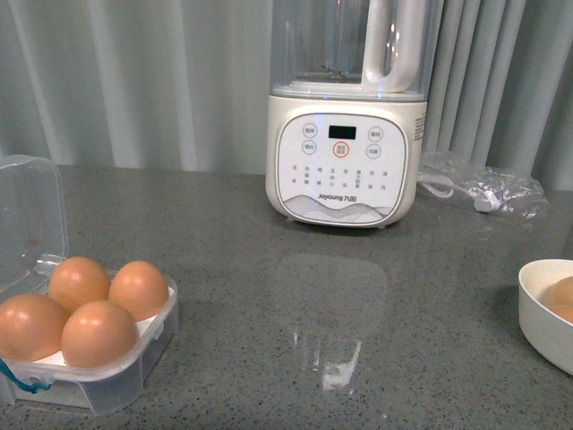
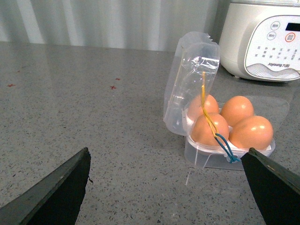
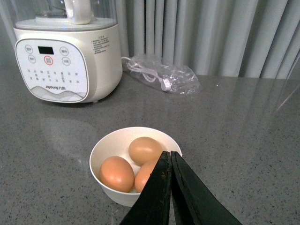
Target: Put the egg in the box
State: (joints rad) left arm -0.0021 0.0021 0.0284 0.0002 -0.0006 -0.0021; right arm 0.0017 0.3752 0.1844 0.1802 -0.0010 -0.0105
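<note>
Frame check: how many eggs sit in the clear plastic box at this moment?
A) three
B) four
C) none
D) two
B: four brown eggs fill the open box, two in front and two behind, as the front and left wrist views both show.

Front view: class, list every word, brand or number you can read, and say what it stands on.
"Joyoung", then two Chinese characters: low on the blender's control panel.
Button and menu labels on that panel: too small to read.
No other text shows.
</note>
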